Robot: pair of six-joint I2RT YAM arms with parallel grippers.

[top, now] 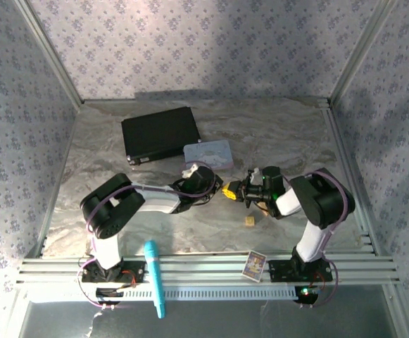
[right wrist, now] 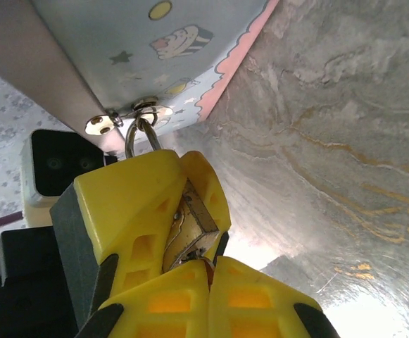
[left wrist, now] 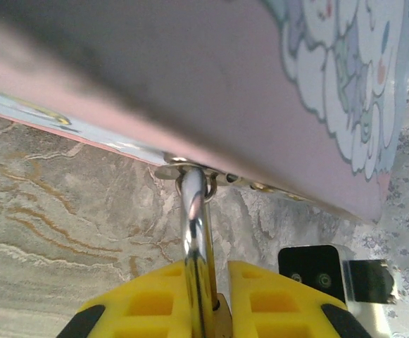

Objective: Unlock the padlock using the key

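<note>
Mid-worktop (top: pixel 296 134), the padlock (right wrist: pixel 189 227) hangs by its shackle (left wrist: pixel 193 211) from the pastel tin's hasp (right wrist: pixel 144 113). Your left gripper (left wrist: pixel 205 282) has its fingers clamped on it. Your right gripper (right wrist: pixel 210 278) has its fingers pressed together at its base, key unseen. Twisting could drag the tin or slip the key.

Black case (top: pixel 160 134), pastel tin (top: pixel 211 151), teal marker (top: pixel 154 278), tan cube (top: pixel 249 221), small card (top: pixel 255 265)

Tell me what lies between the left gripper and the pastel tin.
The padlock's shackle, held between the left gripper's fingers and hooked through the tin's hasp; left wrist view.
</note>
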